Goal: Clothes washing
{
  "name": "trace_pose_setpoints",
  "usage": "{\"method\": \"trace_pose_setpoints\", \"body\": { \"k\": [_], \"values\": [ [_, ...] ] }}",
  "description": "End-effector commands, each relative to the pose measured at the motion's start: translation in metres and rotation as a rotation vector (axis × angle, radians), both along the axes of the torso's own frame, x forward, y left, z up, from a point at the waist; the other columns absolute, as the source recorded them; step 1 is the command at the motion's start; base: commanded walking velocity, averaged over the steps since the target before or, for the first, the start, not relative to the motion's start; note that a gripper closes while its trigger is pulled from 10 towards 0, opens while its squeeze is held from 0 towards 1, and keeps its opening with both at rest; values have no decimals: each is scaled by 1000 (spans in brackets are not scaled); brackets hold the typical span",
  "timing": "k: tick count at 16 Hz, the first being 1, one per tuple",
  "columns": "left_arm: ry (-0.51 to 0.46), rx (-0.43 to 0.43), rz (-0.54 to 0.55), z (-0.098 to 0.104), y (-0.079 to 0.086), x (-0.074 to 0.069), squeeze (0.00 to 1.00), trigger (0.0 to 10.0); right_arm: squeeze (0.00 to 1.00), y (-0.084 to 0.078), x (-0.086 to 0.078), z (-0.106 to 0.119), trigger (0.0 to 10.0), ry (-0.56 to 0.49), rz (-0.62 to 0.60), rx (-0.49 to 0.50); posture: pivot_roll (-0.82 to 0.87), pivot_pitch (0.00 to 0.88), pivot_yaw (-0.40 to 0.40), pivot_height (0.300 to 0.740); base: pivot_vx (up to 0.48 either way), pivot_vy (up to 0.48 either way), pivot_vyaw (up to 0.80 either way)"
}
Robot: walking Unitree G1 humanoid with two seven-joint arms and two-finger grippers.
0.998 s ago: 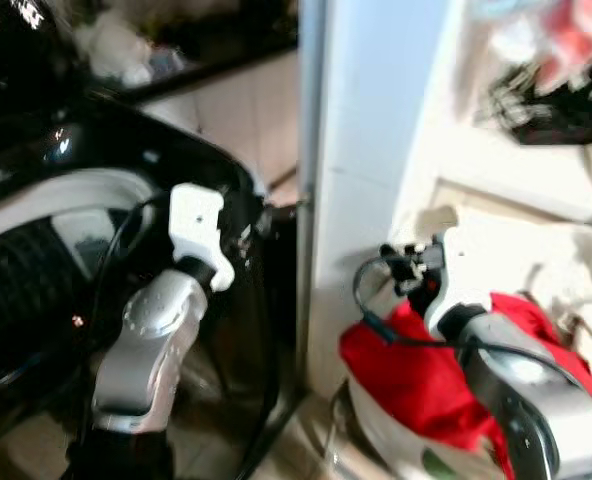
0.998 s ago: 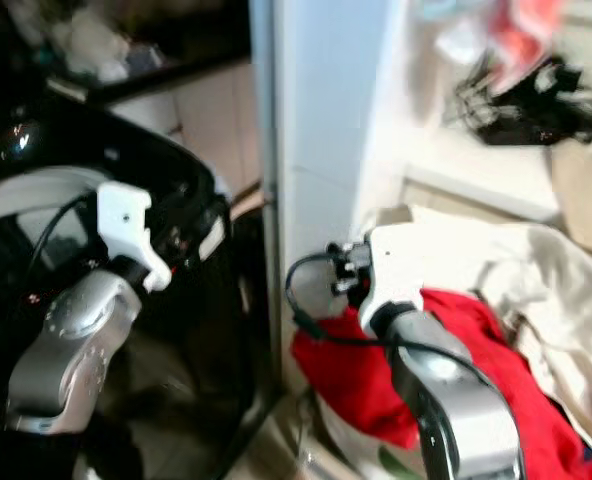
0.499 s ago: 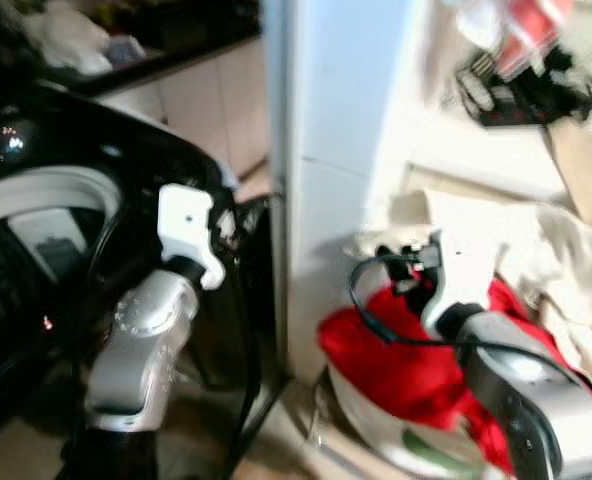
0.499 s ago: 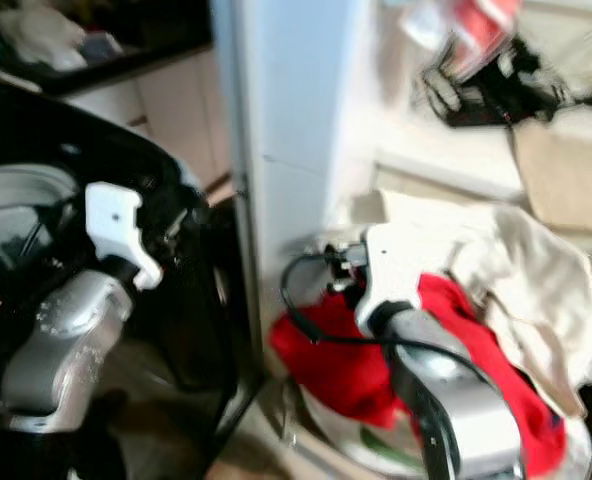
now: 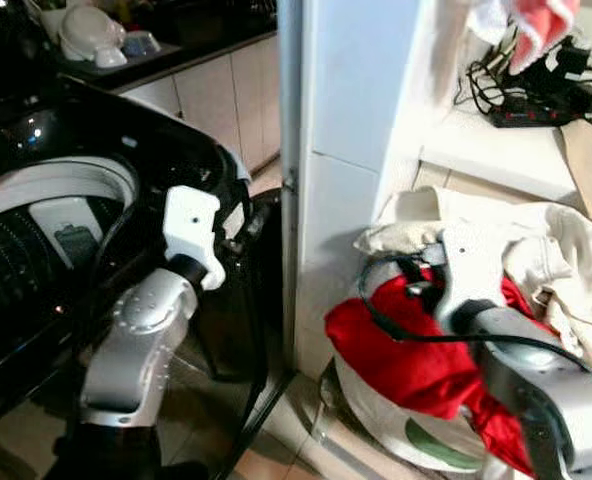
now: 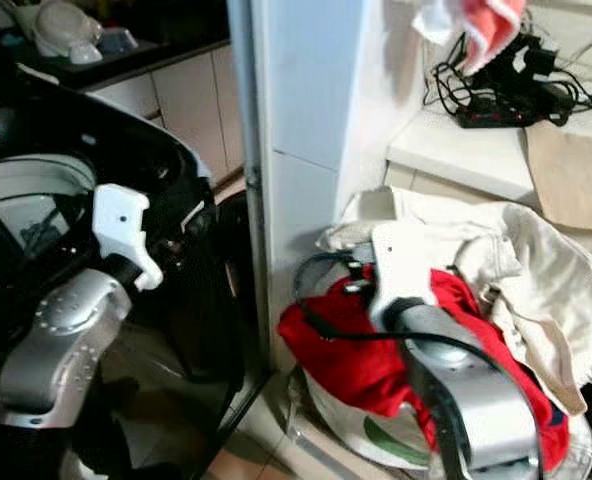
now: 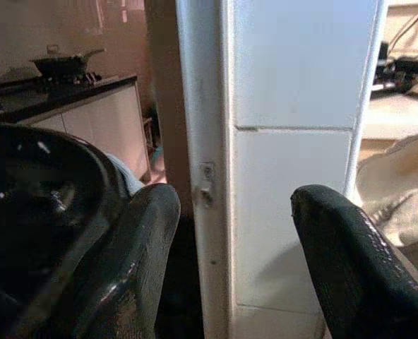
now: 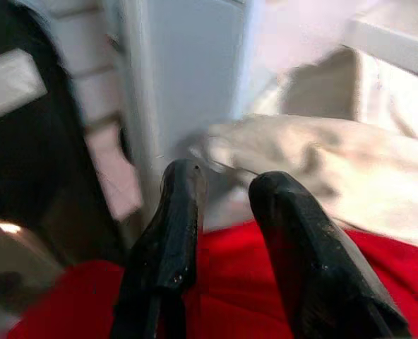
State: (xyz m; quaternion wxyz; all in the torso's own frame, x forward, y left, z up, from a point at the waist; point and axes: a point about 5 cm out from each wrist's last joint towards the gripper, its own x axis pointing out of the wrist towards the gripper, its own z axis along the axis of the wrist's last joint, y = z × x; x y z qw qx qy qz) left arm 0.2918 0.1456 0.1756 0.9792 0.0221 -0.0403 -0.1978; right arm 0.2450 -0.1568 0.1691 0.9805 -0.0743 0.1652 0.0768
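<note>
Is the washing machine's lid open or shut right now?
Open. The black lid is raised and the white drum rim shows beneath it, beside the left claw.

The right arm (image 5: 536, 380) hides much of the red cloth (image 5: 406, 350). The washer (image 5: 46, 230) runs off the frame's left edge. The right wrist view is blurred, and whether the fingers (image 8: 174, 233) touch the cloth cannot be told.

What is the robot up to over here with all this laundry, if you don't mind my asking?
The robot stands between an open black washing machine on its left and a laundry basket on its right, heaped with a red garment and cream cloth. Its right hand hovers just above the red garment, fingers slightly apart and holding nothing. Its left hand is open and empty beside the machine, facing a white pillar. No clothing has been picked up yet.
</note>
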Motion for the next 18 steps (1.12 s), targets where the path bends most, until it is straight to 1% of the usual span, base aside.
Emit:
{"method": "trace_pose_setpoints", "body": {
  "k": [1,2,3,4,5,6,8,9,10,11,12,13,14,16,17,18],
  "values": [
    [-25,-18,-47,4,0,-5,0,10000,973,-14,-3,7,10000,-7,-67,-66,-119,0,18,740,0,0,0],
    [-33,-19,-111,5,-2,-11,0,10000,1000,-24,-7,10,10000,15,-88,-123,-118,0,18,740,0,0,0],
    [-33,-19,-111,5,-2,-11,0,10000,1000,-24,-7,10,10000,15,-88,-123,-118,0,18,740,0,0,0],
    [-32,-23,-217,6,-6,-21,0,10000,1000,-33,-15,19,10000,30,-87,-120,-125,0,25,740,0,0,0],
    [-22,-27,-223,6,-5,-22,0,10000,1000,-35,-16,21,10000,28,-92,-108,-125,0,25,740,0,0,0],
    [-33,-33,-184,6,-4,-18,0,10000,1000,-34,-18,20,10000,19,-98,-62,-131,0,33,740,0,0,0],
    [-34,-29,-87,3,0,-12,0,10000,1000,-29,-29,21,10000,32,-43,-18,-134,0,37,740,0,0,0],
    [-31,-70,-133,4,-4,-18,0,10000,1000,-32,-44,23,10000,80,3,-44,-143,0,42,740,0,0,0],
    [-32,-79,-178,5,-7,-23,0,10000,1000,-34,-51,23,10000,114,16,-59,-147,0,43,740,0,0,0],
    [-37,-72,-305,6,-15,-33,0,10000,1000,-40,-62,21,10000,194,53,-102,-156,0,45,740,0,0,0],
    [-44,-54,-389,7,-21,-39,0,10000,1000,-42,-67,19,10000,242,80,-133,-158,0,47,740,0,0,0],
    [-35,-55,-476,7,-29,-42,0,10000,1000,-47,-70,16,10000,278,65,-156,-166,0,52,740,0,0,0],
    [-37,-49,-499,8,-32,-43,0,10000,1000,-51,-70,16,10000,283,26,-159,-169,0,54,740,0,0,0],
    [-38,-51,-513,7,-36,-41,0,10000,1000,-61,-69,17,10000,287,-66,-156,-183,0,66,740,0,0,0],
    [-35,-54,-520,7,-37,-41,0,10000,1000,-63,-69,17,10000,292,-67,-153,-185,0,67,740,0,0,0],
    [-14,-43,-567,3,-39,-42,0,10000,0,-63,-67,12,10000,314,-70,-117,-184,0,63,740,0,0,0]
  ]
}}
